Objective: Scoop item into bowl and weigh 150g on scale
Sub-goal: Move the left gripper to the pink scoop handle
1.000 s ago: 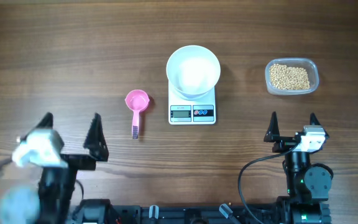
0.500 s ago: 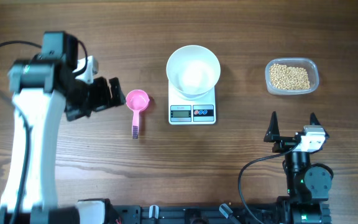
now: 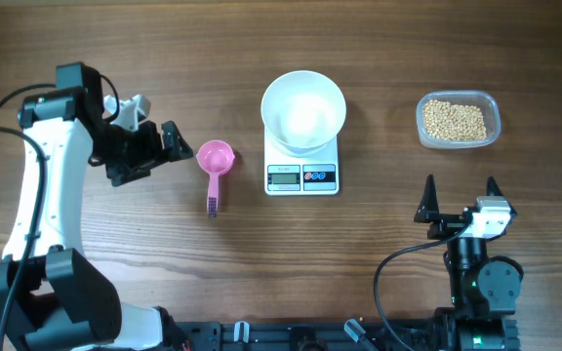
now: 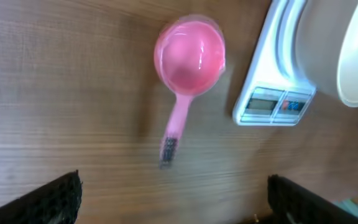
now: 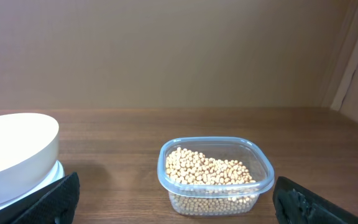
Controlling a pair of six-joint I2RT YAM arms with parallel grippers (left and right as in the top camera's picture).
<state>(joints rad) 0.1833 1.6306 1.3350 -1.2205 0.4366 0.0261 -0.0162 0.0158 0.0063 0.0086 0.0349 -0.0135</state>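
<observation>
Left gripper (image 3: 175, 143) jaws were apart, empty, just left of scoop (image 3: 215, 159) (light, stiff, judged best taken by the handle). Right gripper (image 3: 461, 185) jaws were apart too, lower right. Beans (image 3: 456, 121) (loose, likely rolly) sat in tub (image 3: 497, 109), upper right; bowl (image 3: 303, 110) was on scale (image 3: 302, 176), centre.

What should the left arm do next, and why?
Probably bring the left hand down over the handle of the pink scoop and close on it. The hand is open beside the scoop and holds nothing. The scoop lies on the table, the beans sit in their tub, and the bowl on the scale looks empty.
</observation>
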